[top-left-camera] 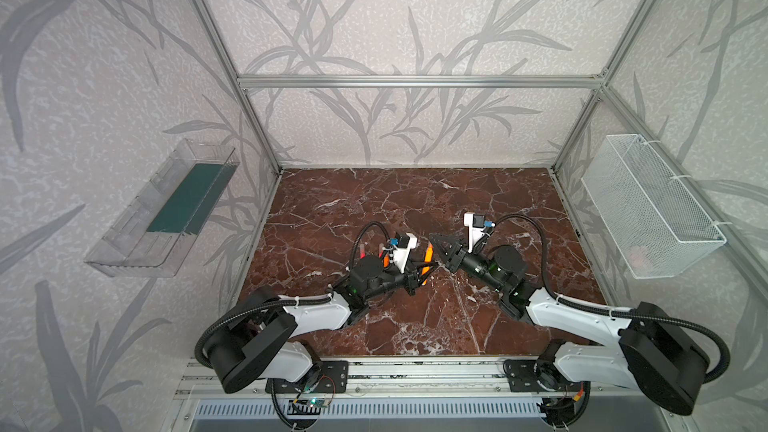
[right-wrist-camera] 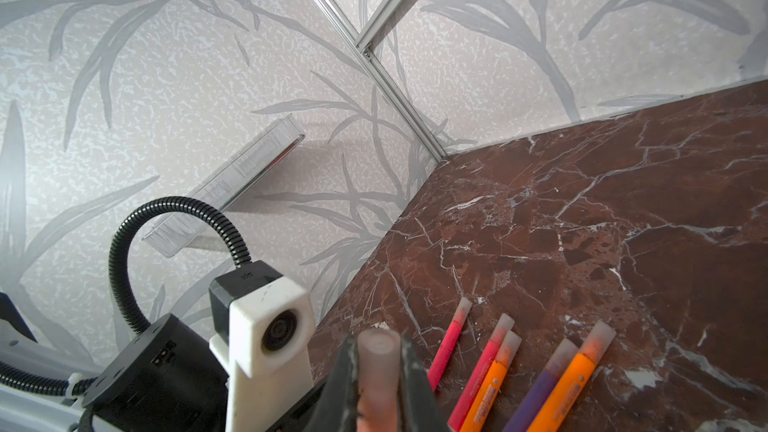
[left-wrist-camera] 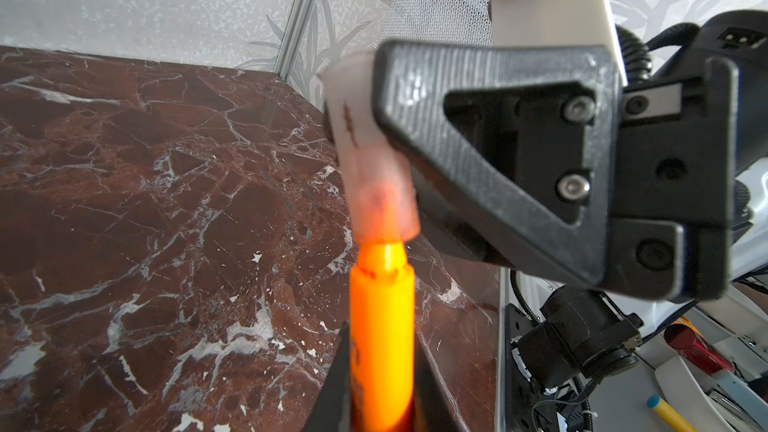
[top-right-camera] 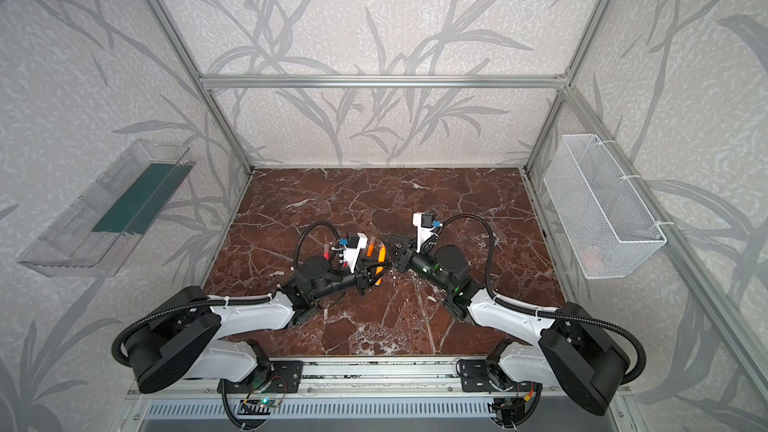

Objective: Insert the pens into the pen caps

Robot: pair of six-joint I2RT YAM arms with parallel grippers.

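My left gripper [left-wrist-camera: 381, 351] is shut on an orange pen [left-wrist-camera: 382, 317], which stands out from between its fingers. My right gripper [right-wrist-camera: 378, 351] is shut on a pale translucent pen cap [right-wrist-camera: 379, 367]. In the left wrist view that pen cap [left-wrist-camera: 370, 151] sits over the pen's tip, and the orange neck shows below its mouth. Both top views show the two grippers meeting mid-table around the orange pen [top-left-camera: 427, 261] [top-right-camera: 379, 261]. Several more pens [right-wrist-camera: 492, 376], pink, orange and purple, lie side by side on the table with caps on them.
The brown marble table [top-left-camera: 374, 201] is walled in by a metal frame. A white wire basket [top-left-camera: 652, 205] hangs on the right wall and a clear plastic tray [top-left-camera: 162, 209] on the left wall. The lying pens [top-left-camera: 386, 259] are just behind my left wrist.
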